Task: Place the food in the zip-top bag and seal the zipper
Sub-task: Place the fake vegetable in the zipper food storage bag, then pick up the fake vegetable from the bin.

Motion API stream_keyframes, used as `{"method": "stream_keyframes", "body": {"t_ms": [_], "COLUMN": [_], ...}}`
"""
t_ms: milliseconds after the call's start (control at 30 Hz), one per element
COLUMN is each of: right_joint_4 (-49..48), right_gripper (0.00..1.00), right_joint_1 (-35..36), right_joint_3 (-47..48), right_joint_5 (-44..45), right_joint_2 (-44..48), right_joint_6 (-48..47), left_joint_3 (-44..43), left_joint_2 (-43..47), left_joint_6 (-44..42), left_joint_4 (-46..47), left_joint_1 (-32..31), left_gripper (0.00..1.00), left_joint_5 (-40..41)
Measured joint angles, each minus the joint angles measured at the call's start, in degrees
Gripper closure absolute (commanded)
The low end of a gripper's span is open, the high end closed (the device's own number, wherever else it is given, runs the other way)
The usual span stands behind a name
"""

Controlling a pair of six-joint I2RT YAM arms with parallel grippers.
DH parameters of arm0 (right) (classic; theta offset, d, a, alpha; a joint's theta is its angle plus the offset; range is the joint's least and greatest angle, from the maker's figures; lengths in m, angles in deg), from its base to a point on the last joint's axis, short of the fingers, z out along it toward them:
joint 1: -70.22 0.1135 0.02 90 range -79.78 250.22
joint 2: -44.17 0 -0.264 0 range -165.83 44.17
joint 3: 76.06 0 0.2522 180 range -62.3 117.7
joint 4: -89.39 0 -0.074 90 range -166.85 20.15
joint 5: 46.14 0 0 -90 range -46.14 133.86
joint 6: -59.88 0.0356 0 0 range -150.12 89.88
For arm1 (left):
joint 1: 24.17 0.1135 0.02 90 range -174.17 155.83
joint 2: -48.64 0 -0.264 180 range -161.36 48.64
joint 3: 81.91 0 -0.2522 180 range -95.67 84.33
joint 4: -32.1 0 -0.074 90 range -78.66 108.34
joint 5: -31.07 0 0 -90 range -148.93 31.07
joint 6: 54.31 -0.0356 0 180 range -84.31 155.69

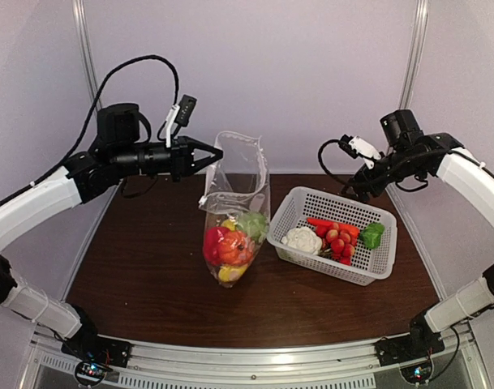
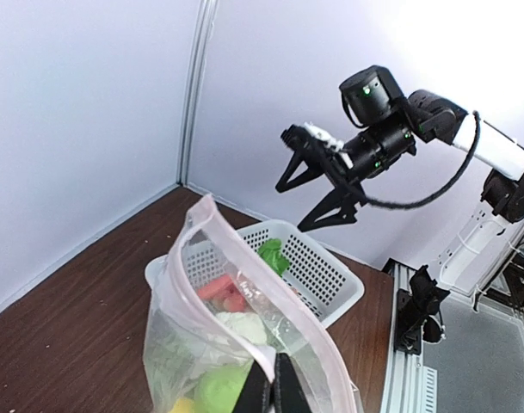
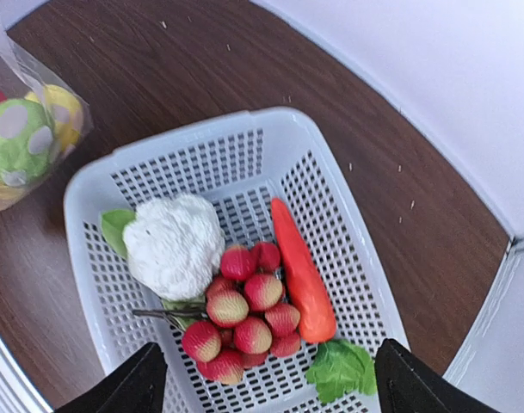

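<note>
Left gripper (image 2: 273,385): jaws pinched narrow on the rim of the zip-top bag (image 1: 234,182). The bag hangs upright below them, mouth gaping. The zipper (image 2: 244,262) is a pale pinkish strip, not pressed together.

Right gripper (image 3: 268,353): jaws spread wide, holding nothing, hovering above the white mesh basket (image 3: 201,142). Directly under those jaws lie a bumpy white cauliflower (image 3: 174,245), a cluster of red lychees (image 3: 244,314), a smooth orange carrot (image 3: 300,271) and a green leafy piece (image 3: 341,368).

The bag is clear, crinkly film. At its bottom, well below the left jaws, sit a glossy red pepper (image 1: 216,243), an orange piece (image 1: 235,250), a yellow lemon (image 1: 229,274) and a green lime (image 1: 252,225).

The table (image 1: 133,275) is dark brown wood grain. The walls (image 1: 311,81) are pale and plain, with metal corner posts (image 1: 86,49).
</note>
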Motion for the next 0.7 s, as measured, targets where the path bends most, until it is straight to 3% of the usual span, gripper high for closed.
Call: {"method": "stream_keyframes", "body": {"t_ms": [133,267,700], "right_joint_4": [-0.96,-2.08,-6.64], "right_gripper": [0.27,0.34,0.35], "right_joint_1": [-1.49,-2.82,-5.25], "right_joint_3": [-7.93,-11.65,-11.69], "right_joint_5": [6.43,10.38,11.87], "right_joint_2": [-1.11,-2.43,-16.94], "right_joint_6": [-1.49,-3.37,-10.91], "left_joint_3": [-2.05,1.27,4.13], "left_joint_2": [-9.60,-11.96,0.59], "left_joint_6": [2.38,3.48,1.88], "left_joint_4": [1.31,-1.53,0.72], "left_joint_1": [-0.76,-1.29,-0.28], "left_gripper": [1.00,1.00,1.00], "left_joint_5": [-4.02,-5.07,-2.97]}}
